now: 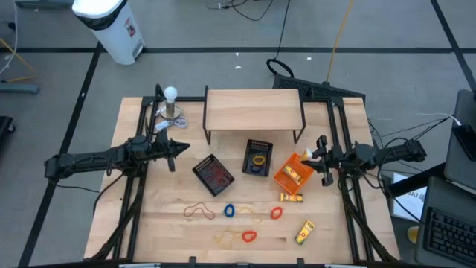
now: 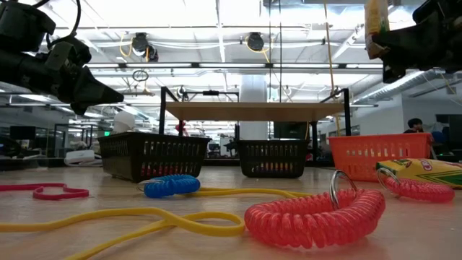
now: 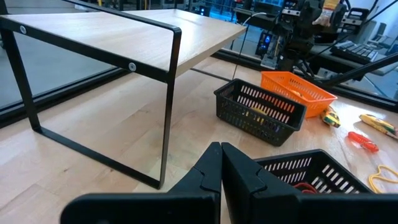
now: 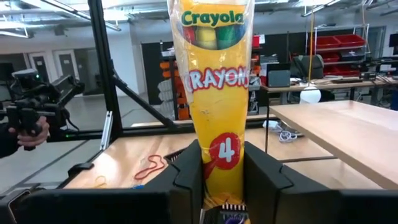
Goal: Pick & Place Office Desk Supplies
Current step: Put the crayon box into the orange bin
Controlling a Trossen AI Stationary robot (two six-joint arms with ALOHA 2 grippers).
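Several left: you have coil loops and two crayon packs loose on the bench.
Right gripper: pinching a crayon packet above the orange tray.
Left gripper: pressed together, holding nothing, waiting by the black trays.

right tool gripping upright yellow crayon packet, wooden shelf beside

glossy plastic crayon packet, pale matt wood table, black mesh trays
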